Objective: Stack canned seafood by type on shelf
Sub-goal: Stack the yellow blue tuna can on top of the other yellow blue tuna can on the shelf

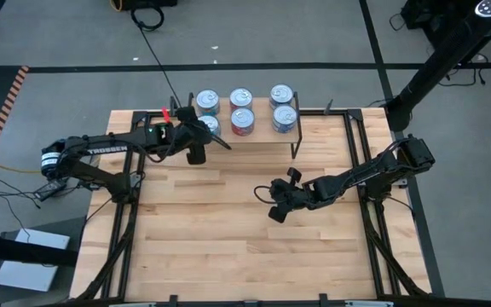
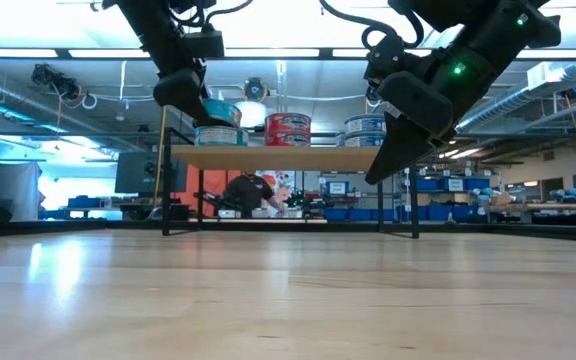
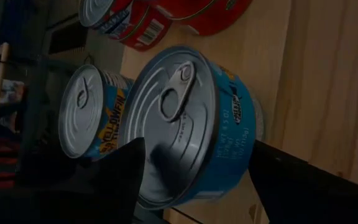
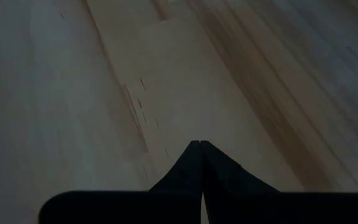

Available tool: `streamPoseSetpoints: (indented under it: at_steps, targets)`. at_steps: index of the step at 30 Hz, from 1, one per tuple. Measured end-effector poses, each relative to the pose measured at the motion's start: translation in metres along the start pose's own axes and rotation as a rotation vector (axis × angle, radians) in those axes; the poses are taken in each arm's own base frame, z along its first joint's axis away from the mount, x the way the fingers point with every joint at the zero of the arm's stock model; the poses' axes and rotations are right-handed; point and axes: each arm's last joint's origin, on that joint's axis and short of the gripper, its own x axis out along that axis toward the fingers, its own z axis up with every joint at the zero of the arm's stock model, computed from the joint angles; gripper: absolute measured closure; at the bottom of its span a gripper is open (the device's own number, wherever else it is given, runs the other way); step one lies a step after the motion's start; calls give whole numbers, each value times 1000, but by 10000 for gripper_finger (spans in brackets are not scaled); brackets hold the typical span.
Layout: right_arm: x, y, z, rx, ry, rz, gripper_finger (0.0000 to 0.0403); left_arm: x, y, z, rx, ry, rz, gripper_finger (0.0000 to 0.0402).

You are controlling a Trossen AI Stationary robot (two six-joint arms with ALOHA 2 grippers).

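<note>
Left tool [image 1: 196, 156] sits at the shelf's [image 2: 298, 158] left end, fingers spread wide on either side of a teal tin [image 3: 194, 121]; from the wrist view we cannot tell whether the pads touch the label. Right tool [image 1: 276, 205] hangs over bare bench [image 1: 228, 247] near centre, fingers pressed together, holding nothing.

Risk, as we judge it: the tin stands on the shelf's front row near the edge. A skewed withdrawal could drag it off, or knock the teal tin [image 3: 89, 112] just behind it, at 12 o'clock from the tool in the overhead view.

Position: the straddled tin lies between the left fingers. At its 3 o'clock come red tins [image 1: 242, 122], then blue ones [image 1: 285, 118] at the right end. In the low view, the teal pair reads as two tins high.
</note>
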Motion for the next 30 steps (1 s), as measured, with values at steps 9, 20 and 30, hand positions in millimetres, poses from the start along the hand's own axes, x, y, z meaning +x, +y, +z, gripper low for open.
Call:
streamPoseSetpoints:
  at_steps: [9,20,30]
  targets:
    - [0,0,0,0,0,2,394,1,2,-1,-21,5,3,122]
    - [0,0,0,0,8,15,394,4,6,-6,-77,47,7,122]
    - [0,1,0,0,14,26,394,-6,16,0,-92,40,10,122]
